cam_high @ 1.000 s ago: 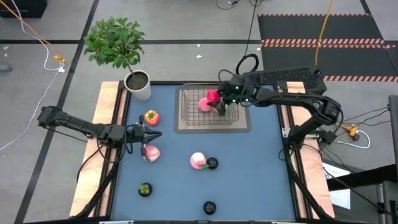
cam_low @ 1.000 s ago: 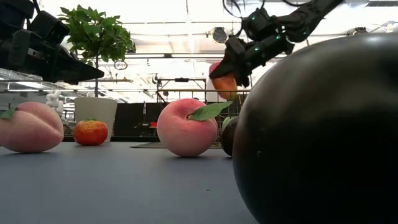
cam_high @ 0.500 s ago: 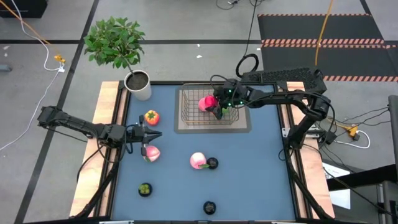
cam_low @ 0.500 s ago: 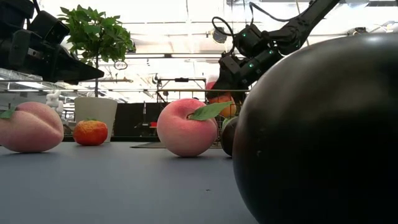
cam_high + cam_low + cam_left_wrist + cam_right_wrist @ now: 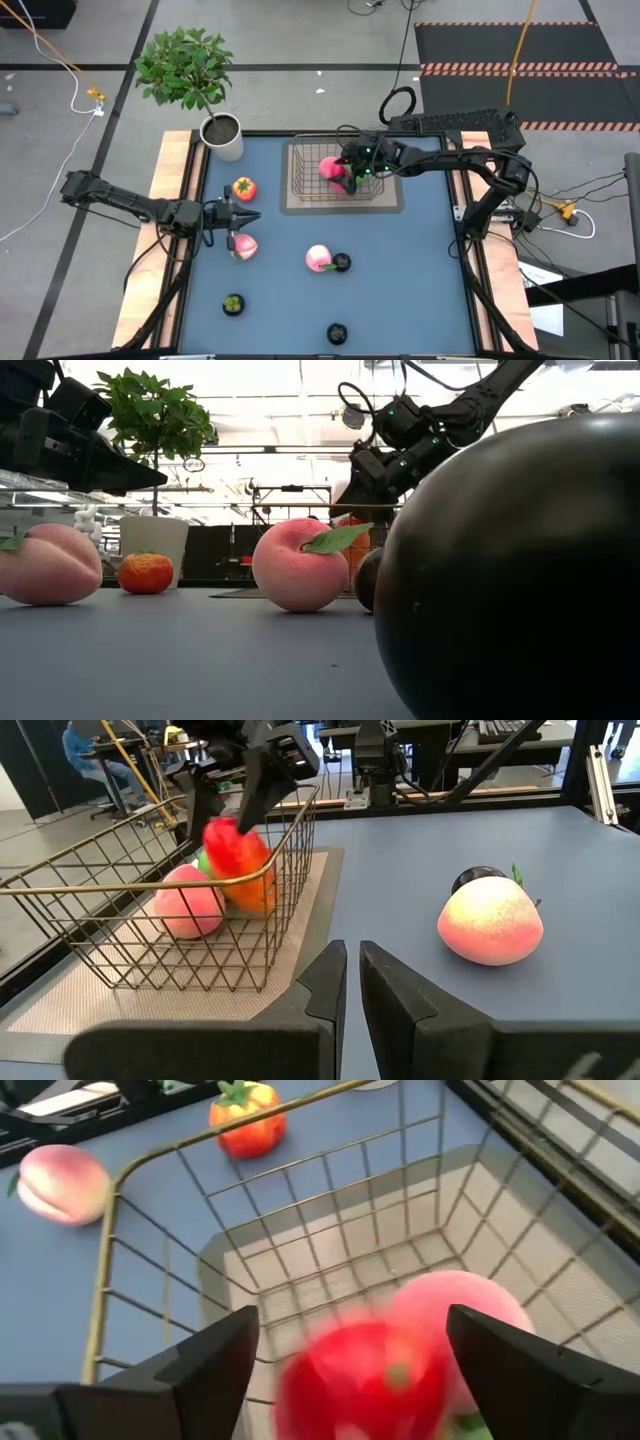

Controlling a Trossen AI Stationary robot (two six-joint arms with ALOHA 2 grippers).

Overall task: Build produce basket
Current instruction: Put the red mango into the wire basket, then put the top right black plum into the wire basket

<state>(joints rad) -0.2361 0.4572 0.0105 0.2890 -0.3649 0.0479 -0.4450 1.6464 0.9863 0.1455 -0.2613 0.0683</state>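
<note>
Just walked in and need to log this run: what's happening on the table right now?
The right gripper is down inside the rectangular brass-coloured wire-mesh basket, fingers spread, with a red-orange oval toy fruit between them, blurred, beside a pink toy peach already in there. The left gripper waits shut over the blue table, near another pink peach. Several fruits are not yet in the basket.

The wire basket [image 5: 335,185] sits on a tan mat at the far side of the blue table. Inside it lies a pink peach [image 5: 190,901], with a red-orange fruit [image 5: 238,855] blurred just above it, apparently loose between the spread fingers. On the open table are a tomato-like fruit [image 5: 243,187], two more peaches [image 5: 243,245] [image 5: 318,258], and three small dark round fruits [image 5: 342,262] [image 5: 232,303] [image 5: 337,331].
</note>
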